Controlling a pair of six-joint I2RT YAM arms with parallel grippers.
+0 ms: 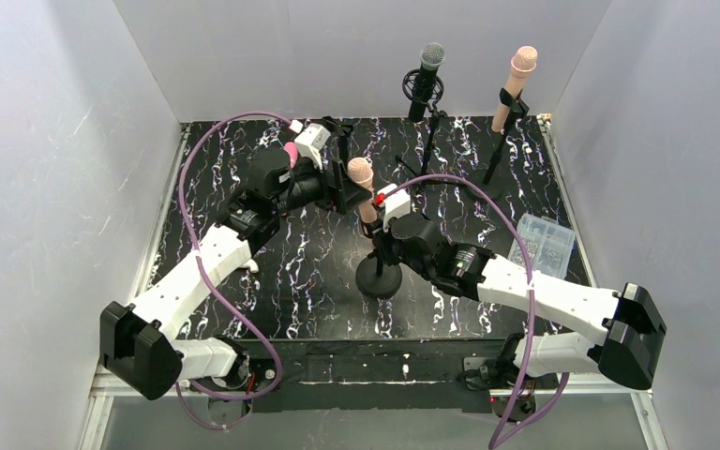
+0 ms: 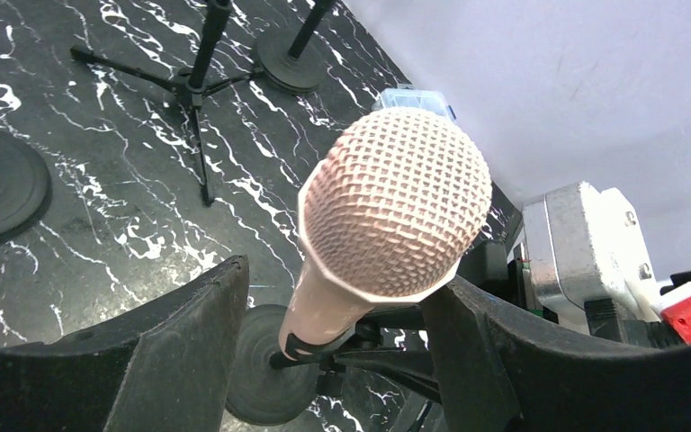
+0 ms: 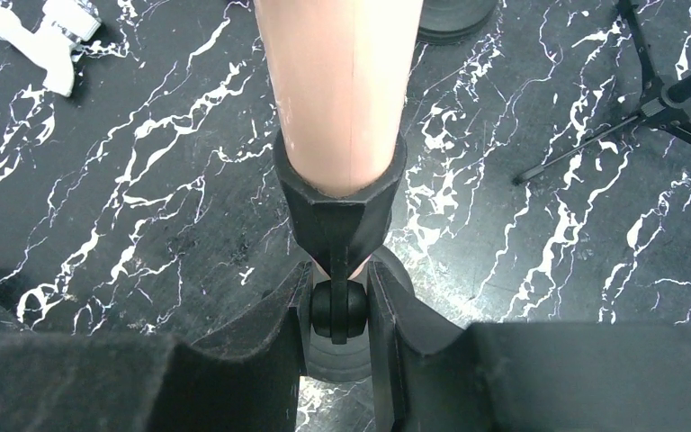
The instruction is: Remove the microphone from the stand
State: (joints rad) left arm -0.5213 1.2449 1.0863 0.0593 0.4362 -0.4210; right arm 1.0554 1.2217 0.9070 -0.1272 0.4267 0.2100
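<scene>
A pale pink microphone (image 1: 361, 178) stands tilted in the black clip of a stand (image 1: 380, 278) with a round base, mid-table. My left gripper (image 1: 345, 194) is open around the microphone's handle, just below the mesh head (image 2: 396, 211). One finger (image 2: 189, 333) stands clear of the head and the other finger (image 2: 481, 351) is right against its rim. My right gripper (image 3: 351, 301) is shut on the stand's swivel knob (image 3: 338, 310), just under the clip (image 3: 340, 202) that holds the microphone's handle (image 3: 342, 81).
At the back stand a black microphone on a tripod (image 1: 428, 70) and another pink microphone on a stand (image 1: 516, 80). A clear plastic box (image 1: 544, 242) lies at the right. A small white part (image 3: 54, 40) lies on the marbled tabletop. White walls enclose three sides.
</scene>
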